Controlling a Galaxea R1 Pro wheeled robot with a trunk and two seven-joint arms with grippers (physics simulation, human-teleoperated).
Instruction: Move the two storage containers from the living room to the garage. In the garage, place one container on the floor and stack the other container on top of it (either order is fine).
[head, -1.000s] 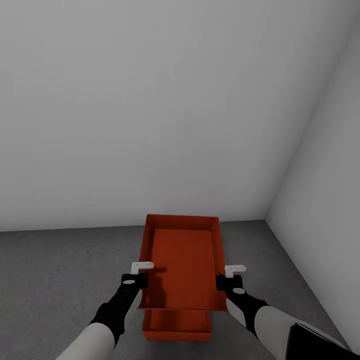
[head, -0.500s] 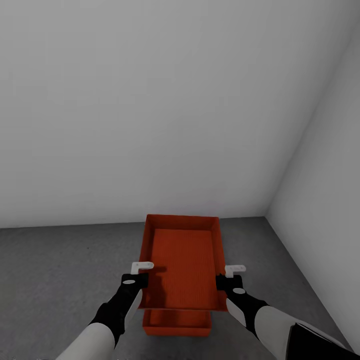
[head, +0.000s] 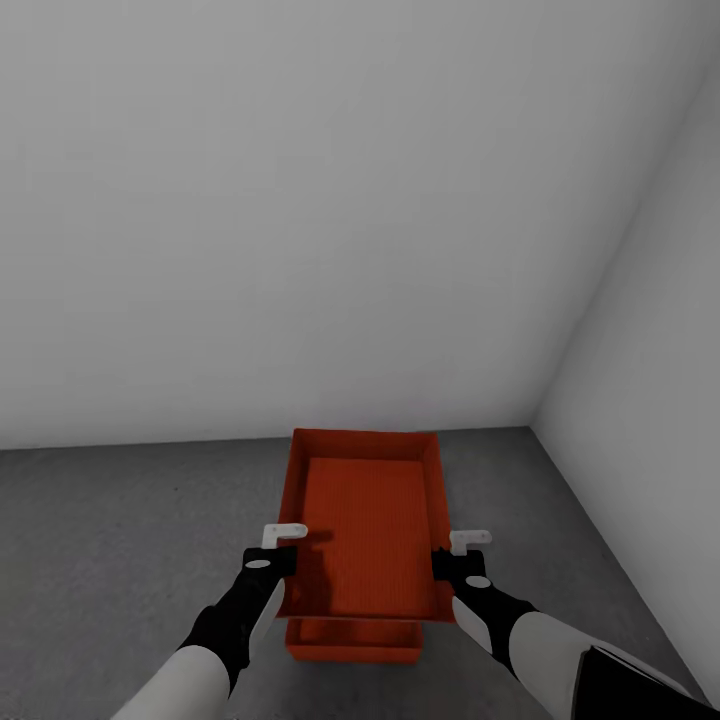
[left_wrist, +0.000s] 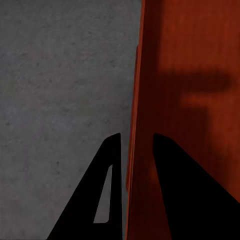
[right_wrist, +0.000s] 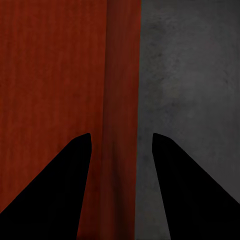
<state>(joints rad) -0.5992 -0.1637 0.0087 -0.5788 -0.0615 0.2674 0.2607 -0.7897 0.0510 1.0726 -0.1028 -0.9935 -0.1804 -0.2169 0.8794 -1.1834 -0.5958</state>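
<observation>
While upper bin (head: 365, 530) held, walls (head: 300, 220) corner floor (head: 120, 540).

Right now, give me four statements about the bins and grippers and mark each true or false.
1. The upper bin is held by both grippers, the left gripper on one long wall and the right gripper on the other. True.
2. The lower bin sits on a wooden table. False: it rests on the grey concrete floor.
3. The upper bin holds tools. False: it is empty.
4. The left gripper's fingers straddle a bin wall. True.
</observation>
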